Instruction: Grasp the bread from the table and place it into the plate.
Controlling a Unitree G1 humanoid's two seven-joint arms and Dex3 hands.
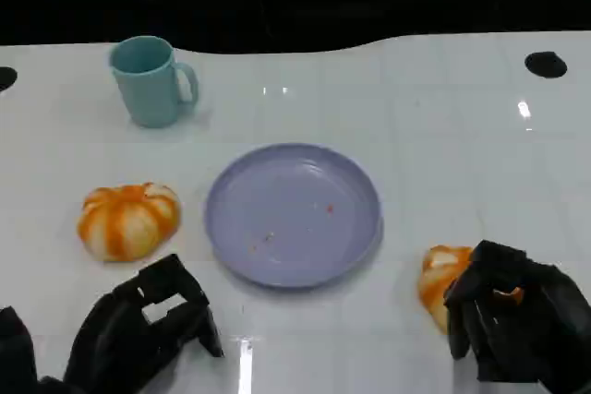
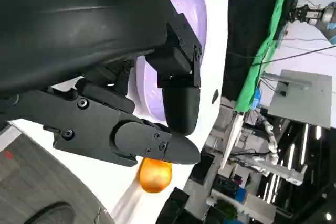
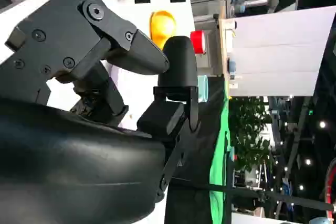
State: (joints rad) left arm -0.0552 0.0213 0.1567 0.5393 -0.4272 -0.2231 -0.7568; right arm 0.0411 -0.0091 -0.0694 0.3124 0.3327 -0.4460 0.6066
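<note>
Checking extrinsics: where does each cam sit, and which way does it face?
Head: up on the robot, looking down at the table: plate, mug, left bread; left hand low left, right hand low right, over the right bread.
Left wrist: behind the left hand, looking across the plate to a bread, likely the right one.
Right wrist: behind the right hand, looking across the plate toward the left bread and mug.
Shared: all three show the plate.

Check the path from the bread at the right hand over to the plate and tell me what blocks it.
Nothing visible does. The bread lies right of the plate, with the right hand over its right side, and only bare table lies between them. The mug and the other bread sit off to the left.
</note>
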